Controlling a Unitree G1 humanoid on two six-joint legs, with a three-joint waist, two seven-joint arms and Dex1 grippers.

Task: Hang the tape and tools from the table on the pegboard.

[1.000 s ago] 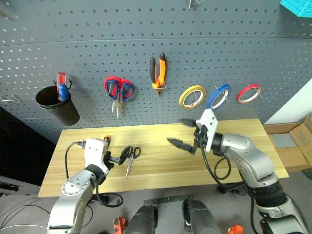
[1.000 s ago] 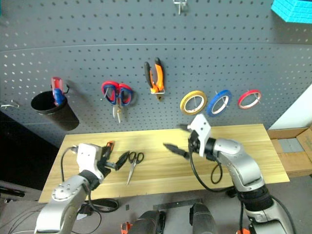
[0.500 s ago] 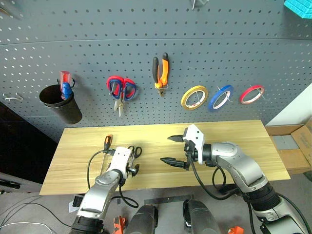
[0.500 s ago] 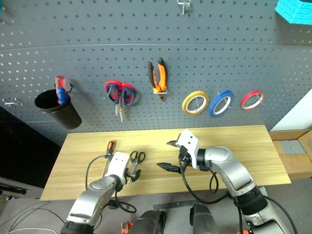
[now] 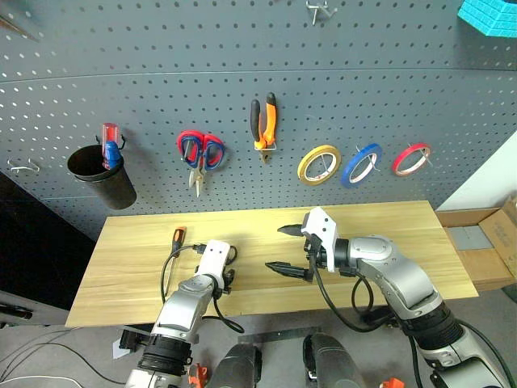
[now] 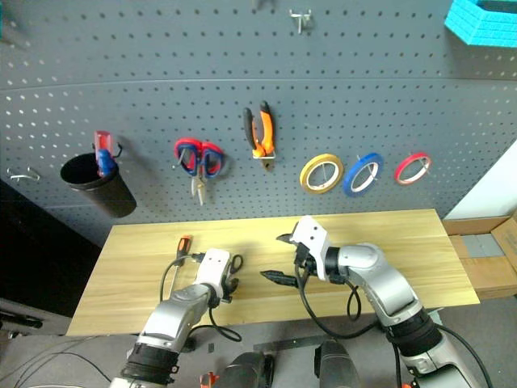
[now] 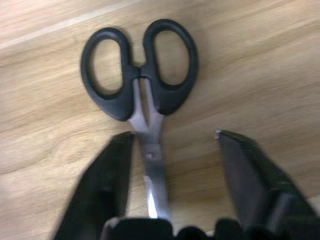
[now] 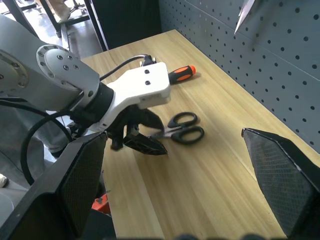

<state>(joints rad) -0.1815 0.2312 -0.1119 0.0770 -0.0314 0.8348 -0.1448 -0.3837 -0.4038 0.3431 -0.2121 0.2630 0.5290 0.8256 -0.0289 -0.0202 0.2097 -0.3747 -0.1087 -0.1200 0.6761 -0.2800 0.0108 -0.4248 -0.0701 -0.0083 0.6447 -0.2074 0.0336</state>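
So my left gripper (image 7: pixel 172 150) is down low over the table (image 5: pixel 388 226), nose angled at the small scissors (image 7: pixel 141 80) lying flat on the wood. From the left wrist camera the shank of the blades runs right between the two fingers — one finger (image 7: pixel 107 175) sits just beside the pivot, the other stands apart with bare wood between, so the jaws are spread around the scissors, not pinching them. The black handle loops poke out past the fingertips. The screwdriver (image 5: pixel 177 238) lies on the table near that arm. My right gripper (image 5: pixel 284 250) hangs above the middle of the table with its fingers wide apart, holding nothing. Up on the pegboard (image 5: pixel 242 73) the pliers (image 5: pixel 264 123) hang on a hook, and the blue tape (image 5: pixel 360 165) hangs between the yellow roll (image 5: pixel 318 164) and the red roll (image 5: pixel 411 158).
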